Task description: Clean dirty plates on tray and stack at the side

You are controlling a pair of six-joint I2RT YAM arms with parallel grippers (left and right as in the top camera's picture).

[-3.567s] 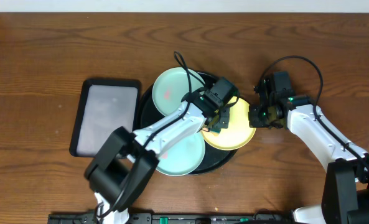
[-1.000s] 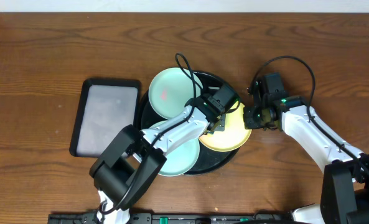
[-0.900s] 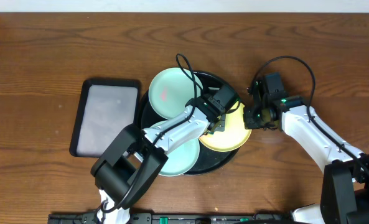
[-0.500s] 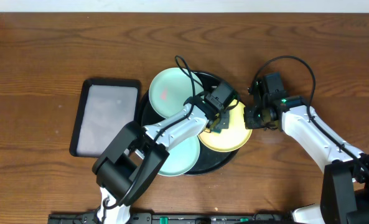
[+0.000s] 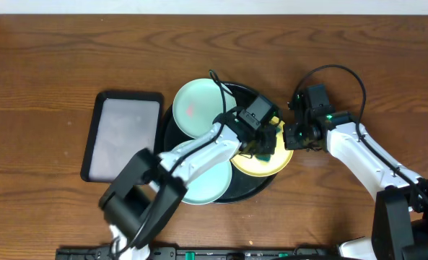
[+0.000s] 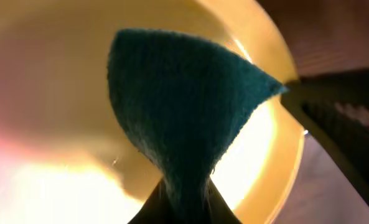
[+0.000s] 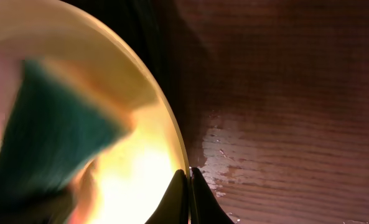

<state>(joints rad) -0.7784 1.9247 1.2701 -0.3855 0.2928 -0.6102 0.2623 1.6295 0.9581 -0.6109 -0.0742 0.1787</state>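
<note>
Dark brown wood with plain grain for the worktop [image 5: 40, 87], wet and shiny just beside the yellow plate [image 5: 260, 166]. Smooth glossy plastic there, bright with glare. Coarse, fuzzy, matt teal pad [image 6: 184, 112]. Glossy black round tray [image 5: 253, 186]. Smooth pale plastic for the far mint-green plate [image 5: 195, 108]. Matt whitish inside to the rectangular tray [image 5: 123, 137].

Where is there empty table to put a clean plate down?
Bare table lies left of the small tray, along the back edge behind both trays, and in the back right corner past the right arm. The round tray is crowded: back green plate, front green plate, yellow plate and left arm all meet there.
</note>
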